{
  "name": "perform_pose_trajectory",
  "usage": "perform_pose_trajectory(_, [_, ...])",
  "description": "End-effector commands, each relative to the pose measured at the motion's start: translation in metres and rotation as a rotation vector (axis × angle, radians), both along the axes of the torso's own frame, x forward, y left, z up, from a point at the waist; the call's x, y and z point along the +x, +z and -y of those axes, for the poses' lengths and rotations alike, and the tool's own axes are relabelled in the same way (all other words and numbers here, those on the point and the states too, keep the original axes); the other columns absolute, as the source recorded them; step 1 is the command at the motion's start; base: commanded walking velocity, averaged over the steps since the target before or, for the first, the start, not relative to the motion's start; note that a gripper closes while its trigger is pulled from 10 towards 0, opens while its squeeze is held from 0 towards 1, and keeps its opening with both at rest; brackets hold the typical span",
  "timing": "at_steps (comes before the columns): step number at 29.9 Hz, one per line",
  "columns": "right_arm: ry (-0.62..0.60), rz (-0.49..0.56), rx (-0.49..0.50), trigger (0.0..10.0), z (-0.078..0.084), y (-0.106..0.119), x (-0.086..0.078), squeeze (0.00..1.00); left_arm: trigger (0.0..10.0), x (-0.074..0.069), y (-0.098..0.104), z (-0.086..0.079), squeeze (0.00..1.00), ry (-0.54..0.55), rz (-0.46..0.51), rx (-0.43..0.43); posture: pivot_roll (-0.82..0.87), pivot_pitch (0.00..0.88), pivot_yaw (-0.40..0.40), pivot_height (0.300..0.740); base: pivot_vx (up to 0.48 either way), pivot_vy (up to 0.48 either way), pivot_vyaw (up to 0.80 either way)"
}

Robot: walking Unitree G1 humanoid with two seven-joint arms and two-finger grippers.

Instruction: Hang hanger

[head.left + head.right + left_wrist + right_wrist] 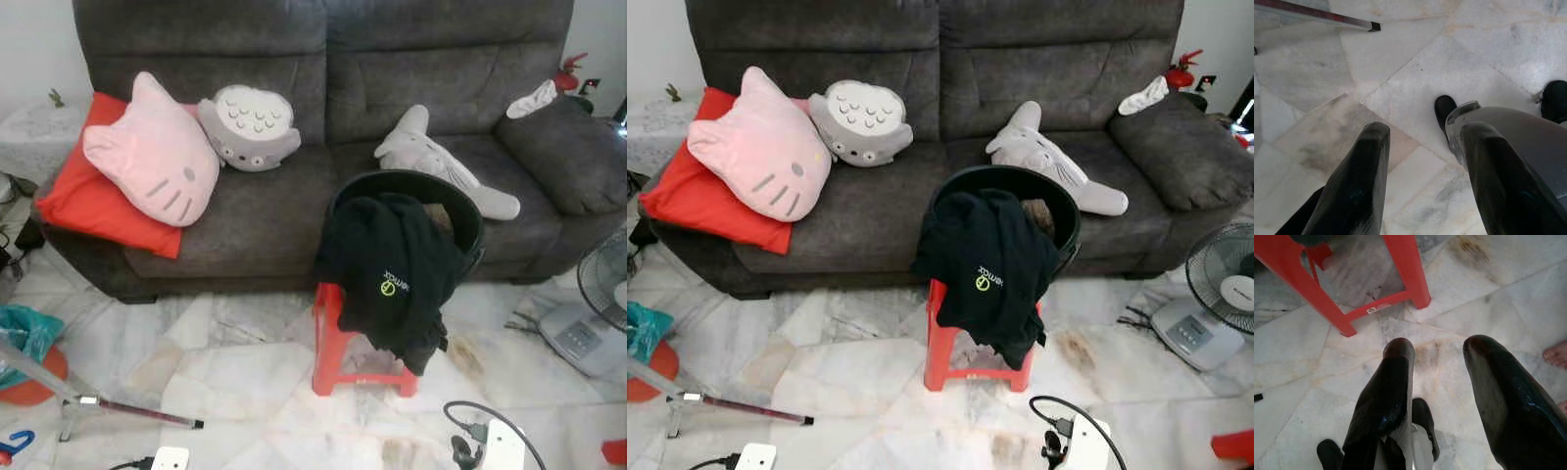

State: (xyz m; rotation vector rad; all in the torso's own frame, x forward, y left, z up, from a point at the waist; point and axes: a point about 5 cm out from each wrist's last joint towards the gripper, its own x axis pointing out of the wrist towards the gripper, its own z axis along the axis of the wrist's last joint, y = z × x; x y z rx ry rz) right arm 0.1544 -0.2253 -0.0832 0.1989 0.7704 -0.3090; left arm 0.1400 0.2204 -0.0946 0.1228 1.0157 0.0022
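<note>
A black garment (392, 269) with a small green logo hangs over the front rim of a round black basket (468, 213). The basket stands on a red plastic stool (331, 343) on the marble floor, just in front of the grey sofa (265, 211). My left gripper (1422, 137) hangs open over bare floor tiles with nothing between its fingers. My right gripper (1440, 350) is open too, well above the floor a short way from the red stool's legs (1405, 269).
Pink, red and grey cushions (157, 162) and a grey plush (431, 157) lie on the sofa. A fan (598, 304) stands at the right. A stand's leg (127, 409) is at the left. A person's toes (1555, 355) are near my right gripper.
</note>
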Motion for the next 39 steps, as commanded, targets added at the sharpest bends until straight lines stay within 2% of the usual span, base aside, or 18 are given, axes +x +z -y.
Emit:
perform_pose_trajectory(1, [-0.016,-0.015,0.013,10.0,0.0001,-0.0018,-0.003,0.0,10.0,-0.0045,-0.0017,-0.001,0.0,-0.005,-0.022,0.006,-0.1,0.028,0.022,0.74,0.27,0.0,0.0])
perform_pose_trajectory(12, [-0.019,-0.016,0.024,10.0,-0.0032,-0.0027,-0.0033,0.0,10.0,-0.0039,-0.0013,-0.0017,0.0,-0.006,-0.018,0.006,-0.1,0.04,0.027,0.74,0.287,0.0,0.0])
perform_pose_trajectory(39, [-0.014,-0.023,0.038,10.0,-0.0075,-0.0049,-0.0069,0.0,10.0,-0.0031,-0.0009,-0.001,0.0,-0.033,-0.016,0.003,-0.09,0.048,0.026,0.74,0.009,0.0,0.0])
